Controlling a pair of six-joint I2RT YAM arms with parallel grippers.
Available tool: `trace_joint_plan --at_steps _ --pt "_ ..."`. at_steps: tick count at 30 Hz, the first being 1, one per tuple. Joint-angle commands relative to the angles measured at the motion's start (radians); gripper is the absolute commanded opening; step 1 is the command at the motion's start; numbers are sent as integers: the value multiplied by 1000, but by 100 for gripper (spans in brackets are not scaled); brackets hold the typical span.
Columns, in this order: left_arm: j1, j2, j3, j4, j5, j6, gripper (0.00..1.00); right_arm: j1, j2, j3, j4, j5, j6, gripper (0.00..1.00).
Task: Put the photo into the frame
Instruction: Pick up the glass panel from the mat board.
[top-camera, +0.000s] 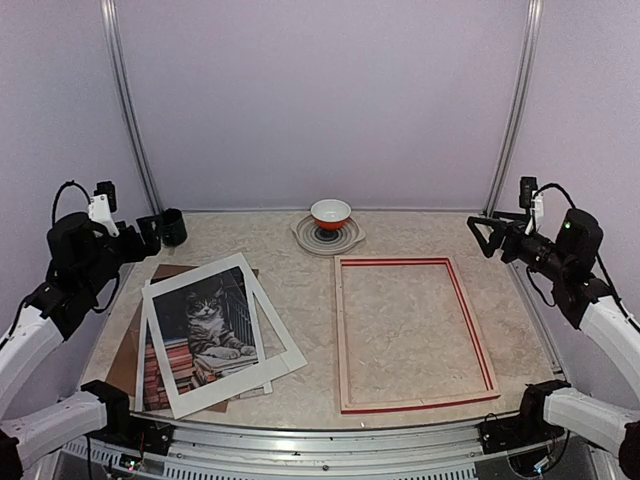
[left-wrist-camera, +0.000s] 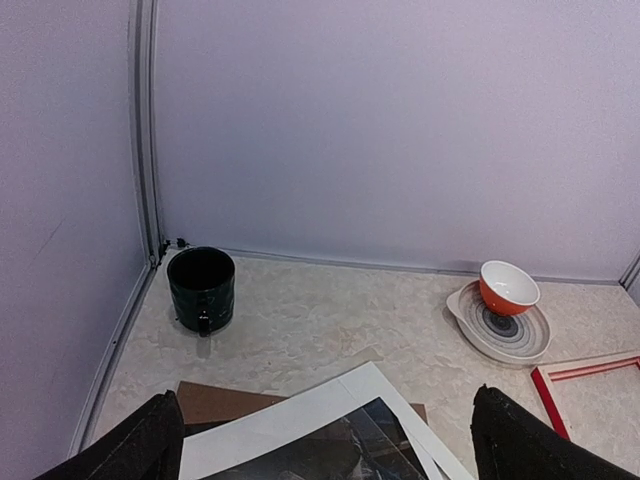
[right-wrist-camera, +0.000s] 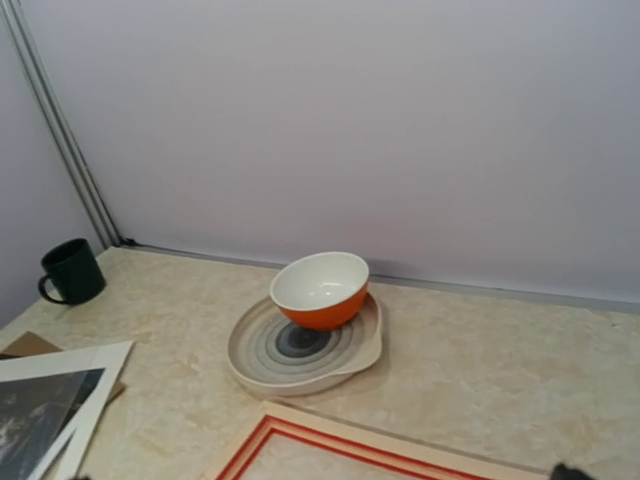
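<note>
The photo (top-camera: 205, 325), a grey tabby cat with reddish books, lies flat at the table's left. A white mat border (top-camera: 160, 295) lies on top of it and frames the cat. The photo's dark top corner shows in the left wrist view (left-wrist-camera: 345, 450). The frame (top-camera: 340, 330) lies flat at the right with its pale wood edges up and nothing inside; its corner shows in the right wrist view (right-wrist-camera: 330, 440). My left gripper (top-camera: 150, 232) hangs open and empty above the photo's far left corner. My right gripper (top-camera: 483, 236) hangs open and empty beyond the frame's far right corner.
A brown backing board (top-camera: 125, 355) lies under the photo stack. A dark mug (top-camera: 173, 227) stands at the back left. An orange bowl (top-camera: 330, 213) sits on a grey ringed plate (top-camera: 305, 238) at the back middle, just beyond the frame.
</note>
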Motion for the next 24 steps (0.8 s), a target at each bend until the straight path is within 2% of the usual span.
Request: trace_joint_plan --at_steps 1,8,11,14,18,24 --pt "-4 1 40 27 6 16 99 -18 20 29 66 -19 68 99" --pt "-2 -31 21 46 -53 -10 99 -20 18 -20 146 -7 261 99" --pt "-10 -40 24 37 -57 -5 99 -21 20 -24 156 -99 229 99" --pt "-13 -2 80 -46 -80 -30 99 -21 57 30 77 -134 205 99" --pt "-23 76 137 -147 -97 -113 99 -22 85 58 23 -129 198 99" --pt "-89 93 90 -148 -135 -272 99 -20 190 101 -9 -200 243 99"
